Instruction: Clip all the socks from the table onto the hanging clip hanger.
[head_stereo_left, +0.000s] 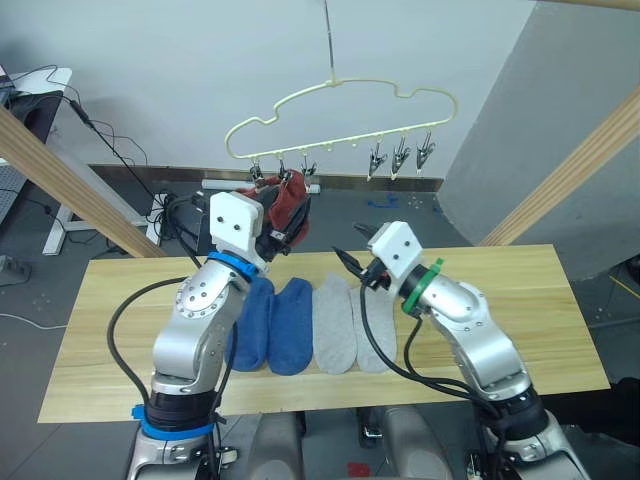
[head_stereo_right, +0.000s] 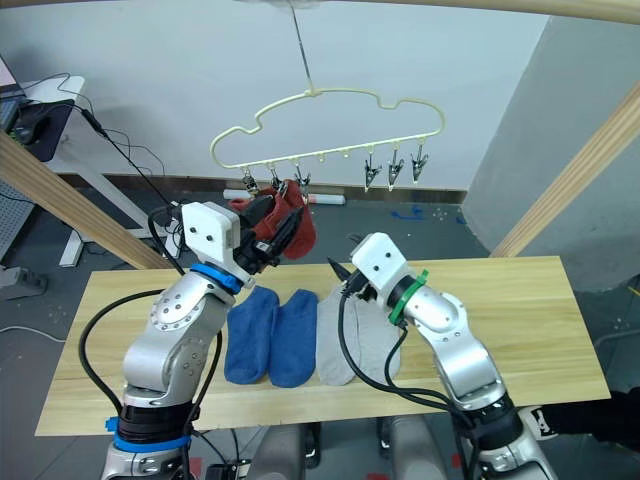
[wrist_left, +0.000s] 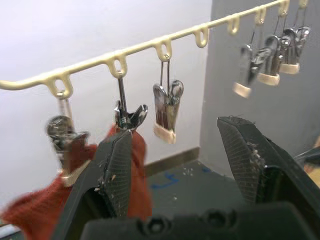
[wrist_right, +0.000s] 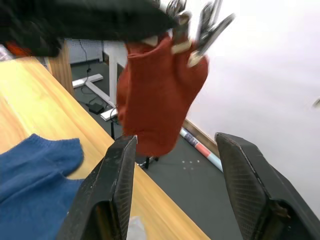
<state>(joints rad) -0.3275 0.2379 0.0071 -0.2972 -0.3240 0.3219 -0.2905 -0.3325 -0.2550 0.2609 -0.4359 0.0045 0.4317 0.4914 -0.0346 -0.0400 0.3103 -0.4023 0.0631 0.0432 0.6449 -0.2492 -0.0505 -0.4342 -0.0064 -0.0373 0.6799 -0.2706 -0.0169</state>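
Left gripper (wrist_left: 175, 165), jaws parted and empty, hovers just below the clip hanger (head_stereo_left: 340, 100) beside the rust red socks (head_stereo_left: 290, 205) hanging from its leftmost clips. Right gripper (head_stereo_left: 352, 258), likewise open, hangs above the table (head_stereo_left: 520, 300), where the blue socks (head_stereo_left: 272, 325) and grey socks (head_stereo_left: 352, 328) lie. Risk: a nudge from the left fingers could swing the hanger and pull loose a sock.
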